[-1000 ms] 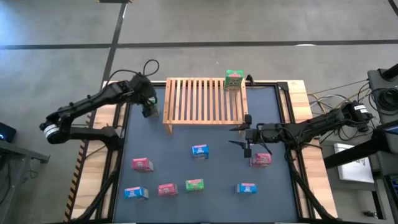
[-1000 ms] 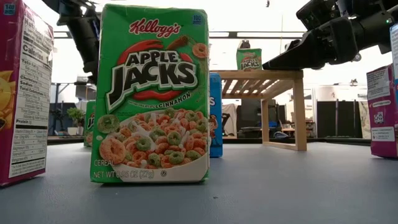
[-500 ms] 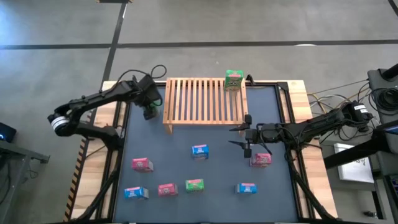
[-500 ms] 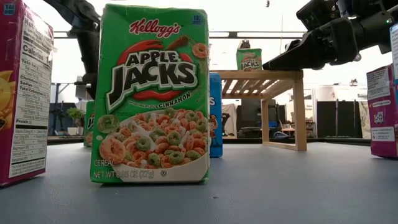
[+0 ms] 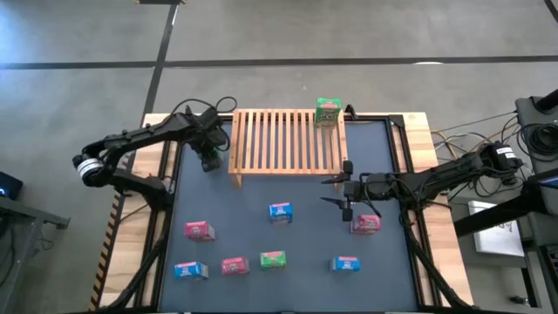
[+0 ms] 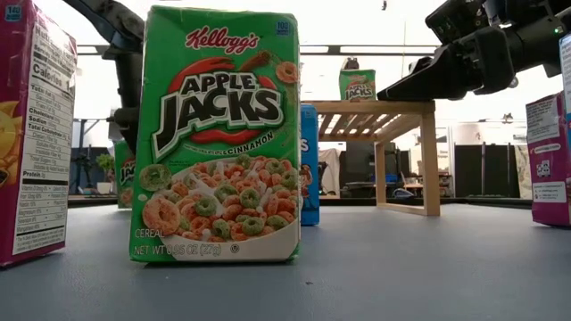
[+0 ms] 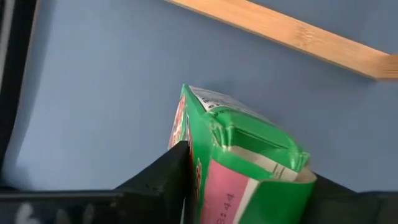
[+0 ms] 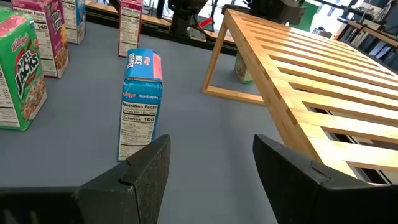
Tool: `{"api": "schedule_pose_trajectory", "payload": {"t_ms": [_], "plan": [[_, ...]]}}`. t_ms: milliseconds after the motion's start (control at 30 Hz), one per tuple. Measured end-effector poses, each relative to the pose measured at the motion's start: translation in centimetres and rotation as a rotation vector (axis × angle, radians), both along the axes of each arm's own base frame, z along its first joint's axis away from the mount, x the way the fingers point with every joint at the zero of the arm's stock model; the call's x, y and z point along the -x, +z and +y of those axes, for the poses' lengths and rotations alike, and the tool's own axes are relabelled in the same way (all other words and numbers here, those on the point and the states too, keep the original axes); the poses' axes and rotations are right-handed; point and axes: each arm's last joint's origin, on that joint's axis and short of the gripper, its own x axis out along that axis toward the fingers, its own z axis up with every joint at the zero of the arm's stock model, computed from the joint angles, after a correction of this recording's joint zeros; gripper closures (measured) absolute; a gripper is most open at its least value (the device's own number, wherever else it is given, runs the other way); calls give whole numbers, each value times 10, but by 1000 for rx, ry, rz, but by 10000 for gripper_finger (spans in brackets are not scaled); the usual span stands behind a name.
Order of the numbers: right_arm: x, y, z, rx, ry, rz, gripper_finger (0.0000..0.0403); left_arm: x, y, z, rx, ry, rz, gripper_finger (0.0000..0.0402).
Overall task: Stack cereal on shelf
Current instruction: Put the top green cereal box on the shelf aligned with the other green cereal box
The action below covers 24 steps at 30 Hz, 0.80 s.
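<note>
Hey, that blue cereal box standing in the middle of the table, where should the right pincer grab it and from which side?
Grip the blue box across its two broad printed faces, near the top. It stands upright and alone, so the open right pincer would likely do best coming down from above.

Shelf [image 5: 286, 139] slats mostly bare

High view: straight down, far, whole table [image 5: 288, 270] and both arms. Low view: table-top height, level, very near an Apple Jacks box [image 6: 217, 134], room behind. Left wrist view: close, down on a green box [image 7: 239, 162]. Right wrist view: low, across table. All share the slatted wooden rack [image 5: 286, 139].
</note>
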Motion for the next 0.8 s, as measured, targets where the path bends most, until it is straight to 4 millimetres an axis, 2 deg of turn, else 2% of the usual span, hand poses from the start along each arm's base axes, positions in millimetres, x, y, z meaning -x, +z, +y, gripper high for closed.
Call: {"api": "schedule_pose_trajectory", "payload": {"t_ms": [100,200,333,467,667,800], "plan": [[0,0,0,0,0,0,184,3,13,-2,-13,3,-12,275],[0,0,0,0,0,0,184,5,33,-4,-21,17,-26,267],[0,0,0,-1,0,-2,184,8,70,-7,-59,65,-91,247],[0,1,0,-7,-2,-9,184,13,108,-13,-101,108,-176,245],[-2,6,0,-20,-10,-71,184,20,157,-30,-132,129,-354,254],[-4,18,0,-23,-7,-194,184,15,174,-45,-104,72,-489,260]]}}
